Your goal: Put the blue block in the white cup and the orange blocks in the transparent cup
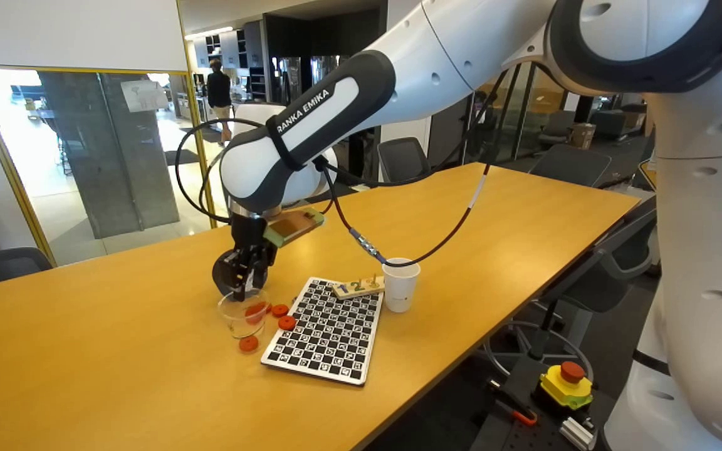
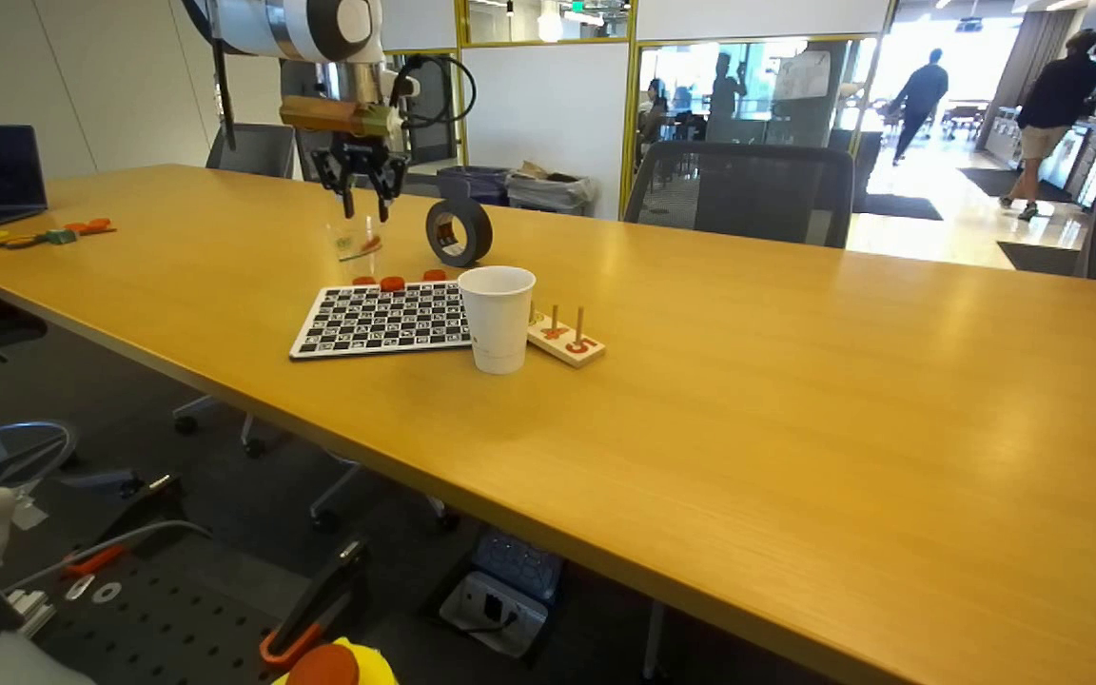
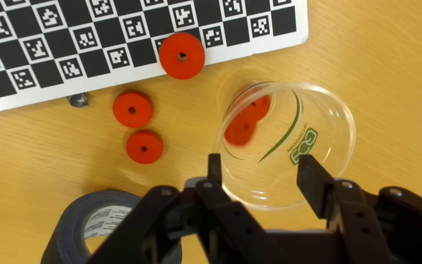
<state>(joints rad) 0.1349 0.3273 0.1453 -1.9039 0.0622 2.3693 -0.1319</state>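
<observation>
While fingers (image 3: 315, 187) stand parted, transparent cup (image 3: 288, 145) upright, mouth upward, long axis vertical.

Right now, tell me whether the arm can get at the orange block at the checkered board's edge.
Likely yes: the gripper stands open and nothing covers that orange block; the transparent cup close below may mean lifting clear first.

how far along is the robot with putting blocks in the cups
Done: two orange blocks show inside the clear cup, one blurred, perhaps mid-drop.
In hand: nothing; the fingers stand open over that cup.
Left: three more, one on the edge of the board, two on the table.
Blue block: can't tell; none shows, and the white cup hides its bottom.
</observation>
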